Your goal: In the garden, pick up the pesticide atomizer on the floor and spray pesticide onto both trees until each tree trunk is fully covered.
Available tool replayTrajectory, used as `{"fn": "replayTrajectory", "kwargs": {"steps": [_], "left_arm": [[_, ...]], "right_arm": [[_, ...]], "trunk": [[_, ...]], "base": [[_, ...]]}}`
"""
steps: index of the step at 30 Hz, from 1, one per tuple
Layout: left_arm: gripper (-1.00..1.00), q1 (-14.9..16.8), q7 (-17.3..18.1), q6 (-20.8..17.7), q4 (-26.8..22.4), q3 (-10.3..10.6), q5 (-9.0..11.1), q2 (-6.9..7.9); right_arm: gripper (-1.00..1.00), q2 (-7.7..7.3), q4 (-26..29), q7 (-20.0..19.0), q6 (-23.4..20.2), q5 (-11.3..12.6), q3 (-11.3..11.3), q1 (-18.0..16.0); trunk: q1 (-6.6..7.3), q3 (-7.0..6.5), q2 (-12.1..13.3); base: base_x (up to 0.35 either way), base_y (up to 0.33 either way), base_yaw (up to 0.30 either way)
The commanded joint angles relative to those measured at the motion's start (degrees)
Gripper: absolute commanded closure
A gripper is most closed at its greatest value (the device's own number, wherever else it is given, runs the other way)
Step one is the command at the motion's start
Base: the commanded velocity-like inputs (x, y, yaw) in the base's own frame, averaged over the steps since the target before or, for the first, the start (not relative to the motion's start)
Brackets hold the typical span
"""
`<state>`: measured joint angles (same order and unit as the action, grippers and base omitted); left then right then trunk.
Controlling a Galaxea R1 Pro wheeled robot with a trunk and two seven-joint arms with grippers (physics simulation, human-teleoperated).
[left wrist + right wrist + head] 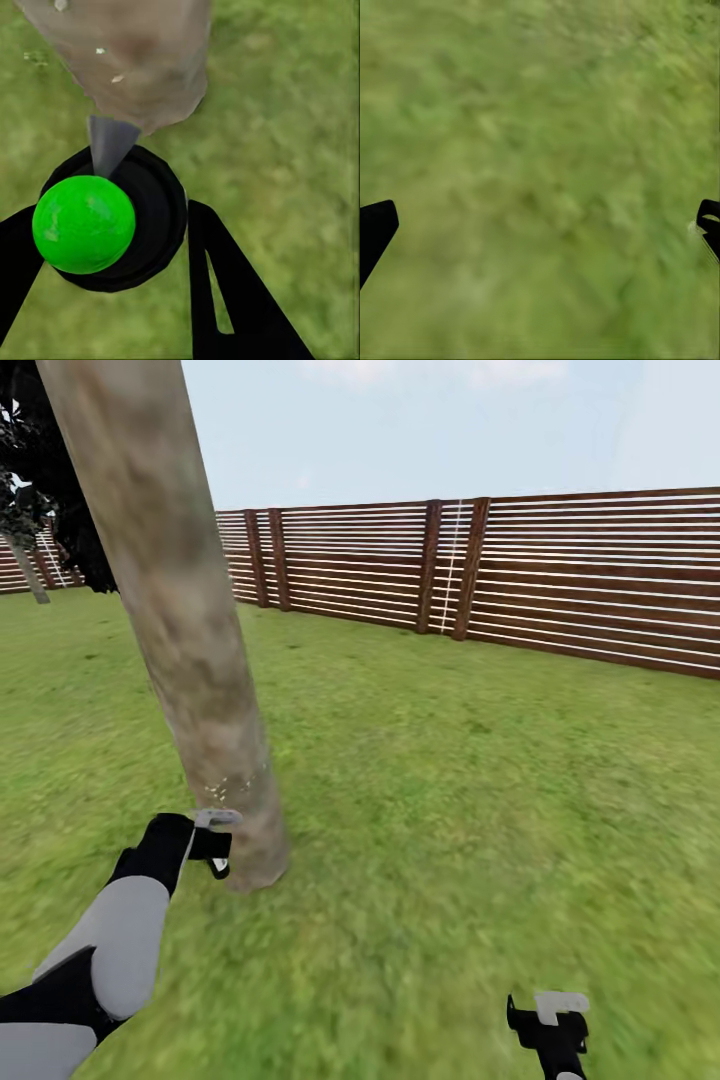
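Observation:
A thick, pale grey-brown tree trunk (190, 640) rises from the lawn at the left of the head view. My left gripper (212, 850) is right beside its base. In the left wrist view that gripper (112, 262) is shut on the pesticide atomizer (142, 225), a round black body with a bright green ball top (84, 223). Its grey nozzle (109, 142) points at the trunk (135, 60) from close by. A few pale specks (225, 790) dot the bark low down. My right gripper (555, 1025) hangs open over bare grass, fingertips (375, 229) wide apart.
The grass lawn (480, 780) spreads right and ahead to a brown slatted fence (500, 570). A dark leafy mass (50, 490) and a thin, distant trunk (28, 575) stand at the far left, behind the near tree.

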<state>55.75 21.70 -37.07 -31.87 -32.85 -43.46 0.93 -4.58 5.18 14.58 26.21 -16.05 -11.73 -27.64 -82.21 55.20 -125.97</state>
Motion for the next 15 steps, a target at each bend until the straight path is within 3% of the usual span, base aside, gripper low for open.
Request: {"fn": "replayTrajectory", "kwargs": {"steps": [1, 4, 5, 6, 8, 10, 12, 15], "left_arm": [[1.0, 0.02, 0.53, -0.01, -0.02, -0.35, -0.94, -0.73], [1.0, -1.1, 0.22, 0.07, -0.57, -0.96, -1.0, -0.15], [1.0, -2.23, 0.16, 0.17, -1.04, -1.92, -1.01, 0.86], [1.0, -3.4, 0.11, 0.37, -1.92, -3.45, -1.01, 2.86], [1.0, -5.67, 0.1, 0.6, -2.35, -4.99, -0.93, 4.1], [1.0, -6.75, 0.09, 0.71, -1.88, -5.21, -0.88, 3.84], [1.0, -7.34, -0.12, 0.88, -0.76, -5.25, -0.91, 0.96], [1.0, -7.41, -3.66, 2.8, -0.32, -5.58, -0.79, -0.3]], "right_arm": [[-1.0, 0.01, -0.08, 0.18, 0.16, -0.61, -0.41, -0.05], [-1.0, 0.01, -0.08, 0.18, 0.16, -0.57, -0.4, -0.05], [-1.0, 0.01, -0.08, 0.18, 0.16, -0.6, -0.41, -0.05], [-1.0, 0.01, -0.08, 0.18, 0.16, -0.63, -0.4, -0.05], [-1.0, 0.01, -0.08, 0.18, 0.16, -0.64, -0.4, -0.05], [-1.0, 0.01, -0.08, 0.18, 0.16, -0.64, -0.41, -0.05], [-1.0, 0.01, -0.08, 0.19, 0.16, -0.63, -0.4, -0.05], [-1.0, 0.01, -0.08, 0.18, 0.16, -0.65, -0.4, -0.05]], "trunk": [[-0.02, 0.05, -0.02], [-0.02, 0.05, -0.02], [-0.02, 0.05, -0.02], [-0.02, 0.05, -0.02], [-0.02, 0.05, -0.02], [-0.02, 0.05, -0.02], [-0.02, 0.05, -0.02], [-0.02, 0.05, -0.02]], "base": [[0.244, -0.189, 0.0], [0.227, -0.201, 0.0], [0.2, -0.216, 0.044], [0.168, -0.234, 0.188], [0.121, -0.256, 0.25], [0.1, -0.265, 0.27], [0.093, -0.269, 0.276], [0.092, -0.27, 0.277]]}}
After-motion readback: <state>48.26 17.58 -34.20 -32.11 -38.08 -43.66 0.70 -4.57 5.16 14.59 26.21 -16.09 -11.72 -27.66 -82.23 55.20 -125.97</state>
